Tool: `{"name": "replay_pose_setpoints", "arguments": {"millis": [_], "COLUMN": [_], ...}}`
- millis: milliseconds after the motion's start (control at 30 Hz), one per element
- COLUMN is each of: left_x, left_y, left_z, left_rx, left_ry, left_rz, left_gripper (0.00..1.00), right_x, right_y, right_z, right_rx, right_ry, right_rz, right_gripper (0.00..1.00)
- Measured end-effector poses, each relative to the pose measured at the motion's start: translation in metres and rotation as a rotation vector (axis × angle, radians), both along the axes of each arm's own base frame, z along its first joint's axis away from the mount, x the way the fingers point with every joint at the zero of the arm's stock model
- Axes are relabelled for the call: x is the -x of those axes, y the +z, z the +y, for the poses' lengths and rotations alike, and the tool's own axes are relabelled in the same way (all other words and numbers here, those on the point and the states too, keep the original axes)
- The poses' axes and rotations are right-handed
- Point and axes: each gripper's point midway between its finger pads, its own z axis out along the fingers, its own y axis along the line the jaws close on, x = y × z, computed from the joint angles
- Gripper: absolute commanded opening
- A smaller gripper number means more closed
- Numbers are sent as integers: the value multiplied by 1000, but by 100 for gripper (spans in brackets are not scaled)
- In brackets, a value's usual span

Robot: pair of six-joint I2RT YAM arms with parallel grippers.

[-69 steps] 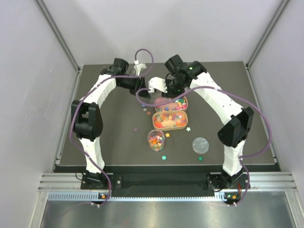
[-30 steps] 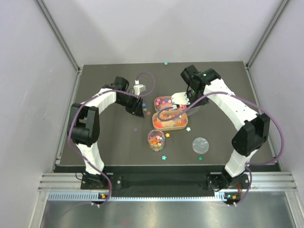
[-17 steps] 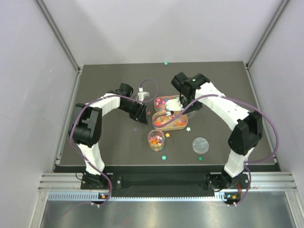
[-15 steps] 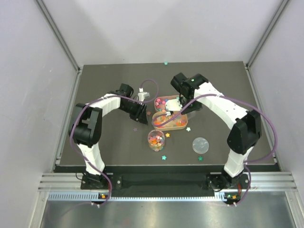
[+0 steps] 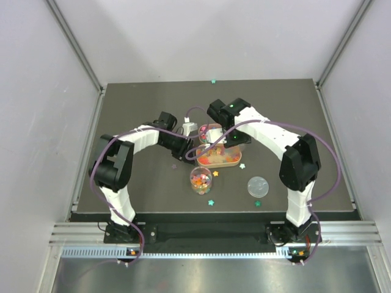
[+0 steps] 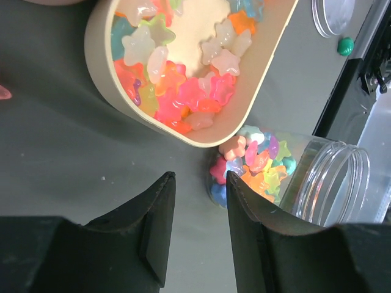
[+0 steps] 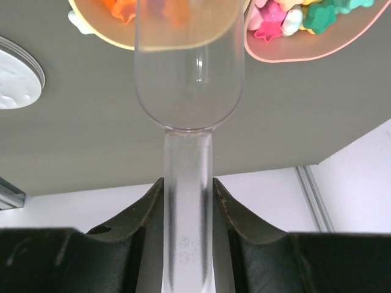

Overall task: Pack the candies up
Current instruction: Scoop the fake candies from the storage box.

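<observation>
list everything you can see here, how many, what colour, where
table: 1, dark grey, under everything
tan tray: 1, oval, mid-table, holds star candies
pink tray: 1, oval, on the tan tray's far side, holds candies
candies: many, multicoloured, in both trays and the jar
jar: 1, clear, open, partly filled, just nearer than the tan tray
lid: 1, clear, flat on the table right of the jar
loose stars: about six, green, yellow, purple, scattered on the table
scoop: 1, clear, bowl over the tan tray's edge
left arm: white, jaws open and empty beside the tan tray
right arm: white, jaws shut on the scoop's handle
</observation>
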Motion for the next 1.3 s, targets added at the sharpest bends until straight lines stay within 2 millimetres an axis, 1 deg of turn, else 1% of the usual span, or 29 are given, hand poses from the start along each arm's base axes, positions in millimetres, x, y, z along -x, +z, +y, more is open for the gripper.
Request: {"name": "replay_pose_setpoints", "arguments": {"millis": [133,433,700,900,1067,1300], "left_x": [3,7,10,9,4,-3], "left_y": [-1,0,-15,-15,-15,-15], "left_z": [0,-4,-7,-8,-10,-13], "left_rx": [7,32,27,28,30,33], "left_ry": [-7,-21,-38,-39,-36,-35], "left_rz": [8,28,80,79,81,80], "left_gripper": [43,42,41,39,39,38], "right_x": [0,2,6,9,8,1], "right_y": [1,-4,-25,-37,-43,-52], "right_z": [7,14,22,26,29,44], "right_rx": [15,33,9,-12,-22,-74], "right_ry": [-3,-22,-37,-35,-21,-16], "right_rz": [-23,-35,33,86,115,154], "right_gripper": [0,0,0,0,0,0]}}
